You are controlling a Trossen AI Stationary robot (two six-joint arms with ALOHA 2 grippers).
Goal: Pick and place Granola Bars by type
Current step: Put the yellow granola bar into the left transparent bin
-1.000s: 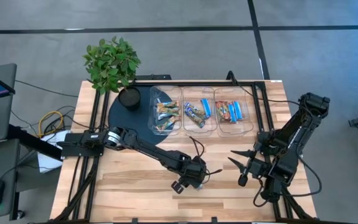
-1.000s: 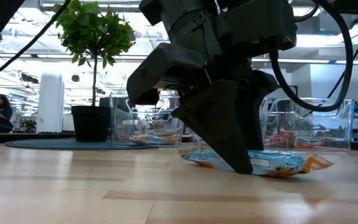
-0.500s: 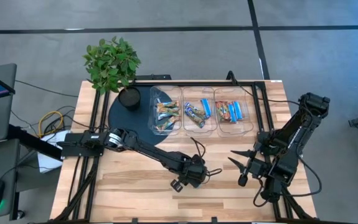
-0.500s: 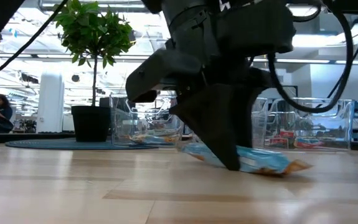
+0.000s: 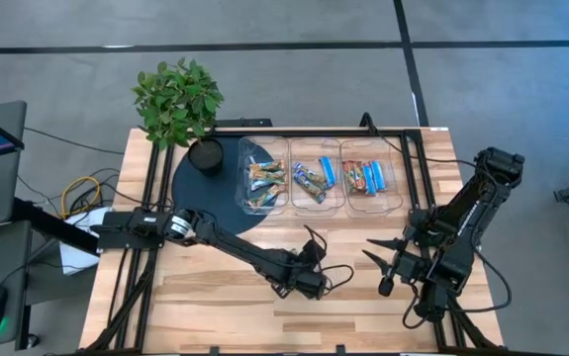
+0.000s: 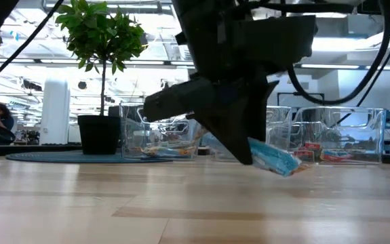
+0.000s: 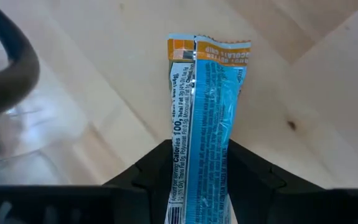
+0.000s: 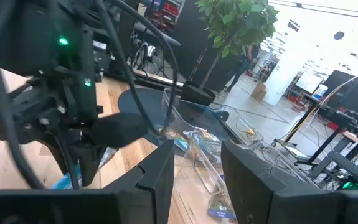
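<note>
A blue granola bar [image 7: 205, 106] with an orange crimped end is in my left gripper [image 7: 200, 180], which is shut on it above the table's near middle [image 5: 309, 282]. In the low view the bar [image 6: 276, 160] hangs clear of the wood. Other bars lie in three clear bins [image 5: 314, 180] at the far side: green-tan ones in the left bin [image 5: 262, 182], blue and mixed ones in the middle, red-orange and blue ones in the right bin [image 5: 366, 178]. My right gripper [image 8: 197, 174] waits open near the table's right edge [image 5: 373, 253]. My left gripper pinches the blue bar between its two fingers [image 7: 154, 177] around the bar's middle. The bar lies across the fingers at their tips and sticks out on both sides. The fingers slant down from above. The bar is lifted clear, one orange end [image 6: 302, 165] tilted downward.
A potted plant [image 5: 177, 99] stands on a dark round mat [image 5: 200, 193] at the far left. A black frame [image 5: 418, 188] runs around the table. Bare wood [image 5: 215, 297] lies on the near side. A person [image 6: 1, 118] sits in the room beyond.
My left gripper has risen, staying shut on the blue bar. The bar lay flat on the wood a second ago, then tipped up with one end still down, and now hangs clear of the table.
</note>
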